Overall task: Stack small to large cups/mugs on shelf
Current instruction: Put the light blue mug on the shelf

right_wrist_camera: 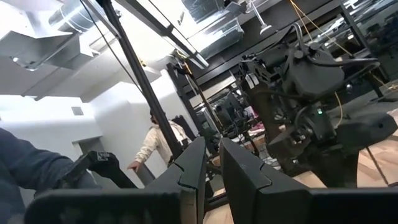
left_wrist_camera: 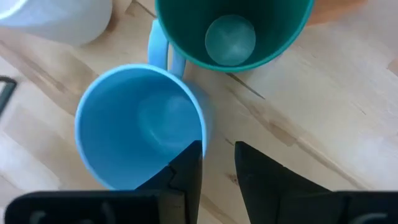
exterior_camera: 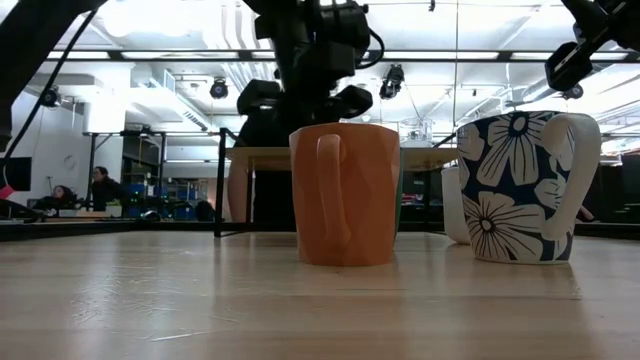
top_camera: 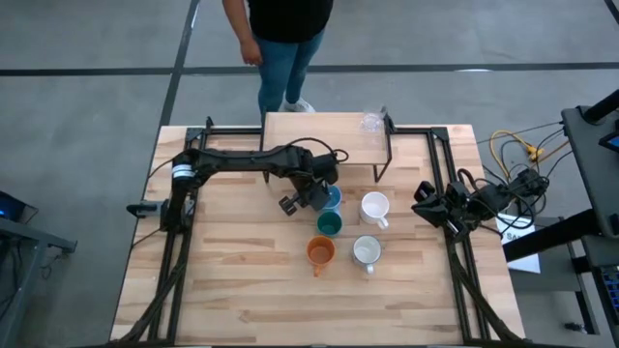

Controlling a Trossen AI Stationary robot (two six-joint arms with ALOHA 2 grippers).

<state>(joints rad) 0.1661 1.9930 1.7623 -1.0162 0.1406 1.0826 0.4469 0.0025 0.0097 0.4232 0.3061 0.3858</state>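
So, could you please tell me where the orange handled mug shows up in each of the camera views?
High view: the orange handled mug stands low of centre, left of the floral white mug.
Low view: it fills the centre, handle towards the camera.
Left wrist view: only an orange blur at one corner, probably it.
Right wrist view: not in it.
Shared landmark: the floral white mug, right of it in the low view.

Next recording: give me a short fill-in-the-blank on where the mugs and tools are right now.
The left tool straddles the rim of the ___ mug.
The clear glass stands on the ___.
The orange mug stands beside the ___-patterned mug.
The right tool waits, fingers ___.

Missing: light blue; shelf; flower; shut
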